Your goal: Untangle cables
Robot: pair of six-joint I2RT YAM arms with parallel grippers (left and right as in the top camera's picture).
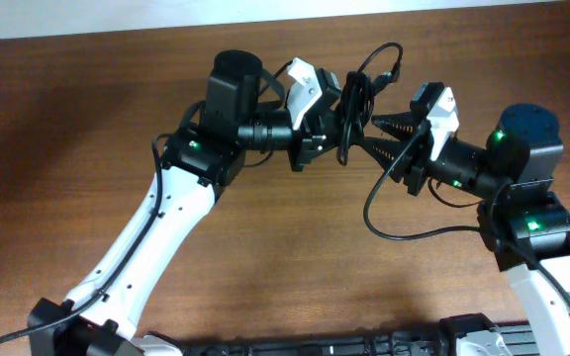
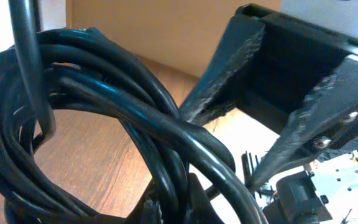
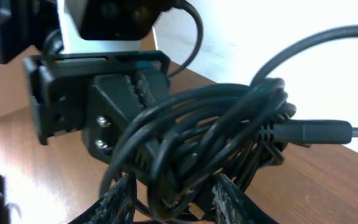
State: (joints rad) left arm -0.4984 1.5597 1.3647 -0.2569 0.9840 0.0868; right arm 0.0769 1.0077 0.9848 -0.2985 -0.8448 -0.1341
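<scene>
Brown wooden table (image 1: pixel 265 257) is lying underneath. Upper middle, left gripper (image 1: pixel 336 129) is squeezing a tangled bundle of thin black cables (image 1: pixel 354 99); right gripper (image 1: pixel 376 136) is sitting half open around it.

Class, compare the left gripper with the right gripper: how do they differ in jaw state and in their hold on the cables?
The left gripper is shut on the cables; the right gripper stands open. The left gripper clamps the bundle, while the right gripper's fingers only straddle some strands. Both face the same bundle from opposite sides.
</scene>
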